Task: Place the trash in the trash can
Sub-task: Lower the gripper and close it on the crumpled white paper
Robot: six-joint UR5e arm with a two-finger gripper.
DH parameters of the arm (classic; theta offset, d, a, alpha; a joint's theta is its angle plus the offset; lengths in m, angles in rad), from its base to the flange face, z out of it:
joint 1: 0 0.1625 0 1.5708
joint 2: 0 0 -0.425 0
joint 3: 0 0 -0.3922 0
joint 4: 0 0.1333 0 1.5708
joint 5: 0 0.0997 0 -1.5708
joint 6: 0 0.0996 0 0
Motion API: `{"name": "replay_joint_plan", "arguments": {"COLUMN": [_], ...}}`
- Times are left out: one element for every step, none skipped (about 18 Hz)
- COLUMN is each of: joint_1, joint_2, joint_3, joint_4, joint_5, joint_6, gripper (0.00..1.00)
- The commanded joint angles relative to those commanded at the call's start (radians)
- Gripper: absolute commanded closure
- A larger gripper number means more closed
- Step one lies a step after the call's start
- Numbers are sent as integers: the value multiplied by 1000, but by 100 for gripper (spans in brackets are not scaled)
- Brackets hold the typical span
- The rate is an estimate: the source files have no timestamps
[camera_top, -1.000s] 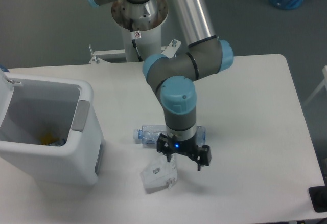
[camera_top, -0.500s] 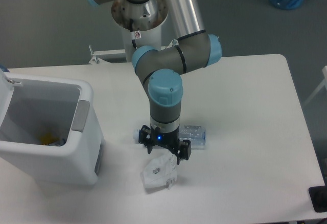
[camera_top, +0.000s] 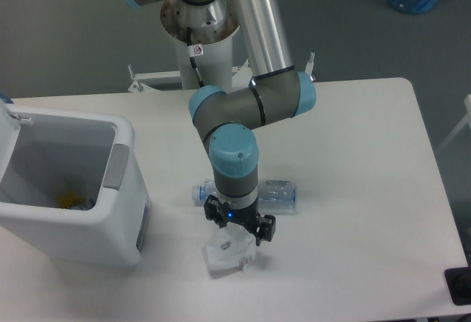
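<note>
Directly beneath the gripper [camera_top: 240, 231]: one whitish translucent plastic packet [camera_top: 227, 253], lying flat on the white table [camera_top: 353, 160], its upper edge covered by the tool; whether the fingers touch it cannot be told. Gripper: two dark fingers pointing downward with a visible gap between them, jaws spread, nothing held. Just behind the gripper, farther from the camera: one clear plastic water bottle [camera_top: 276, 194], on its side, pale blue cap end showing to the left of the wrist, body showing to the right, middle hidden by the arm. Well off to the gripper's left in the view: one white rectangular trash can [camera_top: 70, 190], rounded corners, grey panel on the near rim, standing upright on the table; small items, one yellow, lie at its bottom. Above the gripper: grey arm segments with pale blue joint caps, rising toward the mounting column behind the table.
</note>
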Motion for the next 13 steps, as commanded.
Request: {"name": "replay_joint_plan", "arguments": {"joint_1": [0, 0, 0, 0, 0, 0, 0, 0, 0, 0, 0, 0, 0], "joint_2": [0, -3, -5, -6, -6, -5, -6, -6, -5, -3, 0, 2, 5], "joint_3": [2, 3, 3, 3, 3, 3, 3, 3, 5, 8, 15, 29, 44], "joint_4": [0, 0, 0, 0, 0, 0, 0, 0, 0, 2, 2, 0, 0], "joint_5": [0, 0, 0, 0, 0, 0, 0, 0, 0, -2, -5, -11, -24], "joint_6": [-3, -9, -11, -12, -15, -17, -17, -18, -26, -41, -60, -86, -118], "gripper": [100, 100, 100, 100, 100, 100, 100, 100, 100, 100, 100, 100, 100]}}
